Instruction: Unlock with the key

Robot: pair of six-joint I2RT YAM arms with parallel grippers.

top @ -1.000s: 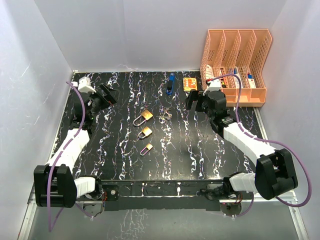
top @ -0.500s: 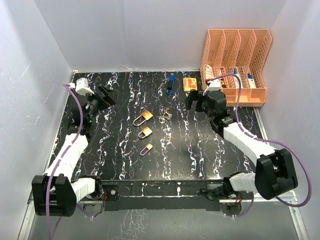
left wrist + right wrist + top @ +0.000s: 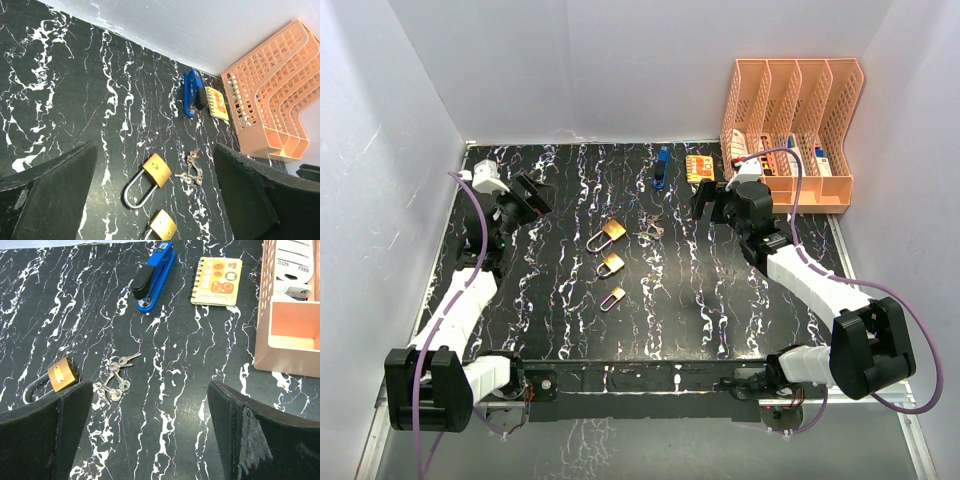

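Three brass padlocks lie mid-table: a large one (image 3: pixel 608 233), a middle one (image 3: pixel 611 265) and a small one (image 3: pixel 615 298). A bunch of silver keys (image 3: pixel 650 226) lies just right of the large padlock. The left wrist view shows the large padlock (image 3: pixel 150 177), the middle one (image 3: pixel 162 225) and the keys (image 3: pixel 191 170). The right wrist view shows the large padlock (image 3: pixel 52 379) and the keys (image 3: pixel 114 380). My left gripper (image 3: pixel 532 192) is open and empty at the far left. My right gripper (image 3: pixel 706 202) is open and empty, right of the keys.
A blue stapler (image 3: pixel 661 167) and a small orange notebook (image 3: pixel 699 168) lie at the back. An orange file rack (image 3: pixel 790 125) stands at the back right. White walls enclose the black marbled table (image 3: pixel 720 300).
My left arm has shifted slightly, its gripper moving a little toward the front. The right arm, padlocks and keys have not moved.
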